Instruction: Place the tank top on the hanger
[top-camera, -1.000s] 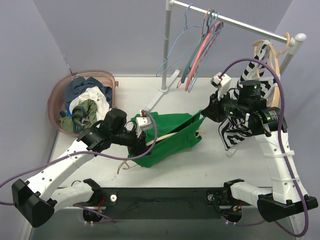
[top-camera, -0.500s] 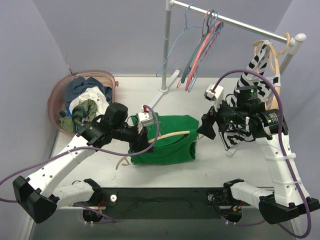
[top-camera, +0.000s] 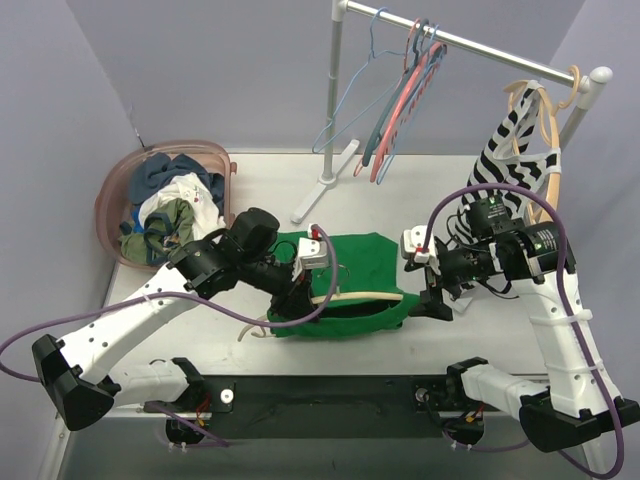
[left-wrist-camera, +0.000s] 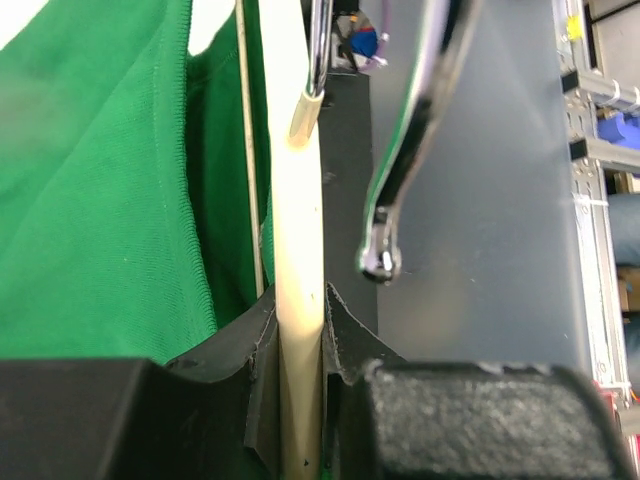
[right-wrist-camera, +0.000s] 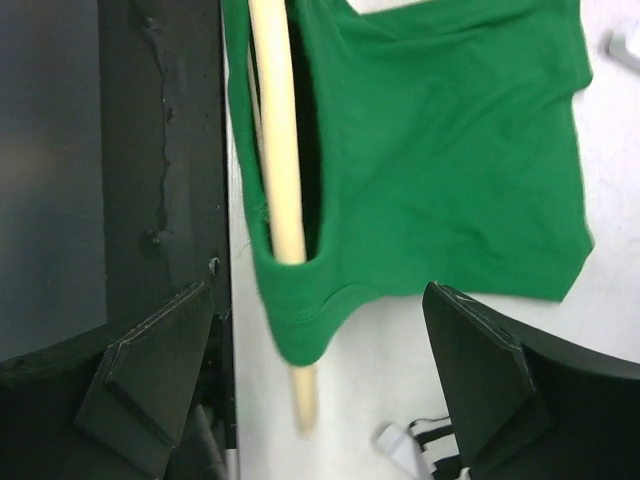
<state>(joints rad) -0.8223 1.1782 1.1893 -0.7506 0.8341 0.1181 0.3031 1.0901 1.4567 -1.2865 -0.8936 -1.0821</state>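
Your left fingers (left-wrist-camera: 240, 355) pinch the cream hanger (left-wrist-camera: 300, 250) just below its hook. One hanger arm runs inside the green tank top (top-camera: 345, 260), which is spread at the near middle of the counter (top-camera: 400, 200). Your right fingers (right-wrist-camera: 150, 370) are spread wide, and the hanger's tip shows between them.

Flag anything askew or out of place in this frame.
The tank top sits lopsided on the hanger: one strap loops the hanger's end, which pokes out bare, while the rest lies flat on the table. The left gripper clamps the hanger; nothing looks spilled or damaged.
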